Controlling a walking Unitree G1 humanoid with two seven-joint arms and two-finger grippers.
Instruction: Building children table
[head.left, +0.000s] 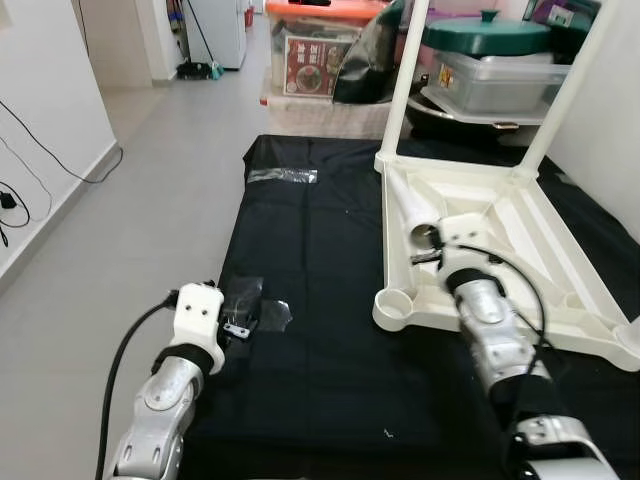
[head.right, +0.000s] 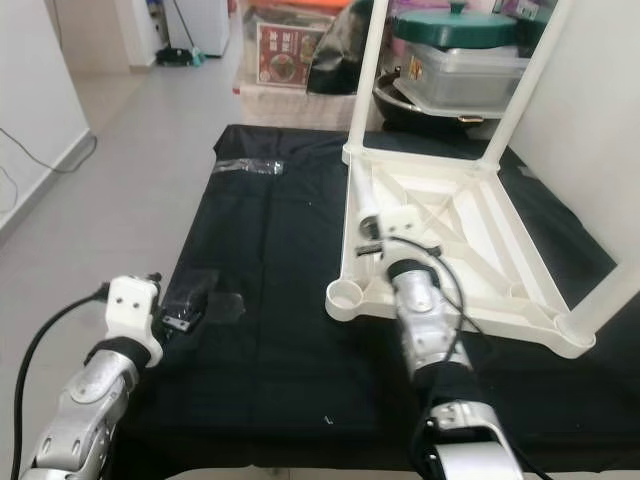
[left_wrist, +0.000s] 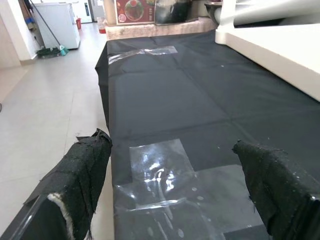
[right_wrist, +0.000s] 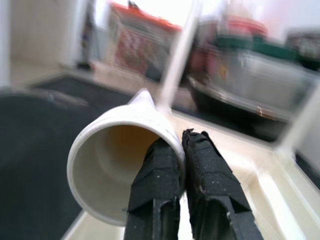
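right claw (right_wrist: 181, 165) pinching table leg (right_wrist: 117, 155)

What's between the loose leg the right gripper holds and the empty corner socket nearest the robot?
Nothing visible. The right gripper pinches the rim of the loose leg, lying on the upturned tabletop. The empty socket sits just beside it, unobstructed.

White table (head.left: 520, 215) lies upturned, loose hollow leg (head.left: 412, 205) inside.

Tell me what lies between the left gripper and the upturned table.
Bare black sheet, seen from the head views, between the left gripper, over clear plastic film, and the white table.
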